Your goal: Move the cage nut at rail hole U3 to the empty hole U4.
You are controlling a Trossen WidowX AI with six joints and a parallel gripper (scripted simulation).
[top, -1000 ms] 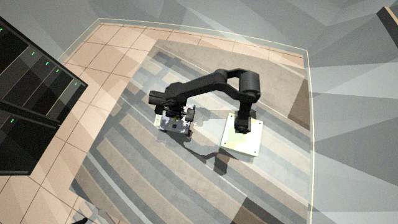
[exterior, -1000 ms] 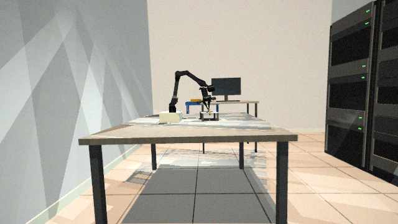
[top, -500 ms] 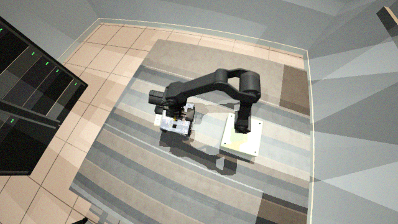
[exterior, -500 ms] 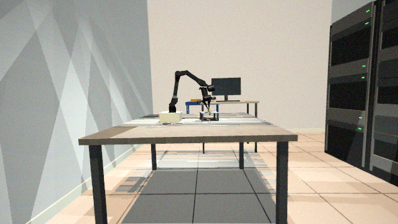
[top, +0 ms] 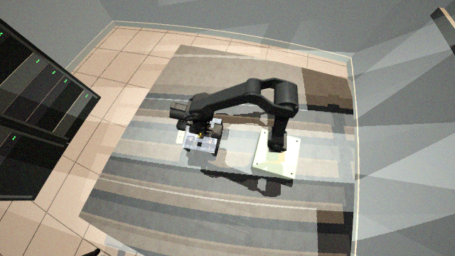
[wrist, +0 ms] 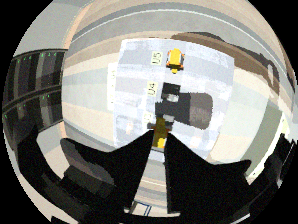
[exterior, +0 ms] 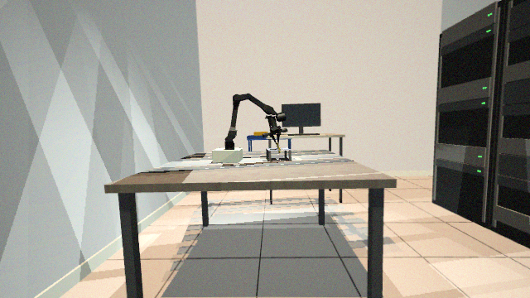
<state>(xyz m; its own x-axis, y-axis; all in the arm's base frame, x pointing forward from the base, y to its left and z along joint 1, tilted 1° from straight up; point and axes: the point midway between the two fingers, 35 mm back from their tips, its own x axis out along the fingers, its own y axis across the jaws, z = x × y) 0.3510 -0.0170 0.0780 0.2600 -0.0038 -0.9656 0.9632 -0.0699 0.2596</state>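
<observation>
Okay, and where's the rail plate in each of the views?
Top: the rail plate sits left of center, under the gripper.
Exterior: just right of center, small, on the table.
Wrist: center, labels readable.
Shared landmark: server rack.

Our arm [top: 231, 101] [exterior: 256, 102] arches up and over from its foot, forearm sloping down; our jaws [top: 200, 134] [exterior: 278, 149] point downward, pinched on something narrow.

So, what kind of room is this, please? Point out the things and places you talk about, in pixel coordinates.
Probably a server room or a computer lab: tall black cabinets [top: 50, 117] [exterior: 468, 120] with small green lights stand at one side, and a computer screen [exterior: 301, 114] sits on a desk at the back.
</observation>
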